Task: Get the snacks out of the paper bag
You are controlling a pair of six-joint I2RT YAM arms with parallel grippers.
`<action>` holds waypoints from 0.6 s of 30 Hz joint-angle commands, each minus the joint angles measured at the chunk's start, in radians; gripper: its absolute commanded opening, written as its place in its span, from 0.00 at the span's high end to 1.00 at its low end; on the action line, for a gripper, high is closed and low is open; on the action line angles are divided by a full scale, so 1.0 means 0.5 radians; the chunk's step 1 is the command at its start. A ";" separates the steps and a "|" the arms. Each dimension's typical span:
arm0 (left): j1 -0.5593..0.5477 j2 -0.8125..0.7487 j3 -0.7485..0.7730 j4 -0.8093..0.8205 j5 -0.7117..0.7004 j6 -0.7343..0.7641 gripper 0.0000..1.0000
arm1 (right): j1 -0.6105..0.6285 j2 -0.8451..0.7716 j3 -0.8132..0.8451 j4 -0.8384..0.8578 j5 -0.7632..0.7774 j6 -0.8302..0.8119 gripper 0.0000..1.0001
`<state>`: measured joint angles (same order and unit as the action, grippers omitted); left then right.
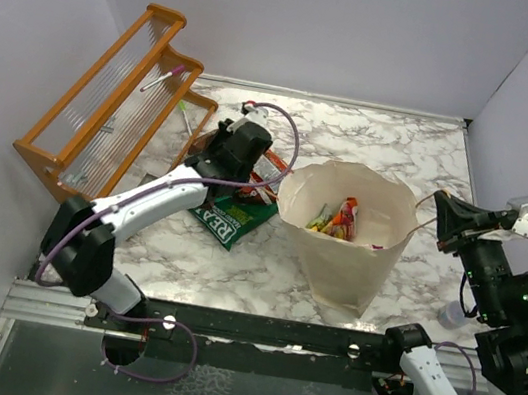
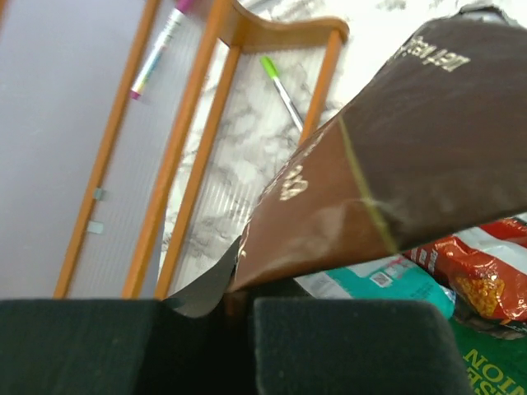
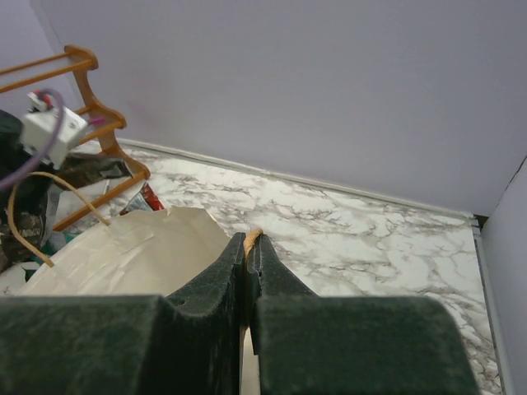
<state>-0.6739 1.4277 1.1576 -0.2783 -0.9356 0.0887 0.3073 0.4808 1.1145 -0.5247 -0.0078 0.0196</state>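
Observation:
The paper bag (image 1: 342, 246) stands open mid-table, with yellow and red-orange snacks (image 1: 340, 217) inside. My right gripper (image 1: 439, 205) is at the bag's right rim, shut on its brown cord handle (image 3: 254, 238); the bag's cream side (image 3: 132, 255) fills the lower left of the right wrist view. My left gripper (image 1: 217, 161) is left of the bag, over a pile of packets. It is shut on the corner of a brown packet (image 2: 395, 156). Under it lie a teal packet (image 2: 387, 280), a red-orange packet (image 2: 482, 276) and the green bag (image 1: 232, 218).
The orange wooden rack (image 1: 108, 100) stands at the far left, close to my left gripper, with a pink marker (image 2: 160, 45) on it. A green pen (image 2: 280, 90) lies on its lowest shelf. White walls enclose the table on three sides.

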 commanded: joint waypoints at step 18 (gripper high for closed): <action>0.004 0.229 -0.037 -0.004 1.260 -0.815 0.55 | 0.002 0.059 0.210 0.267 0.837 -0.090 0.98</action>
<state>-0.6716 1.6444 1.1522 -0.3141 -0.4217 -0.2352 0.3073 0.4740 1.1927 -0.5674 0.3054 -0.0017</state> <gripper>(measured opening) 0.367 0.026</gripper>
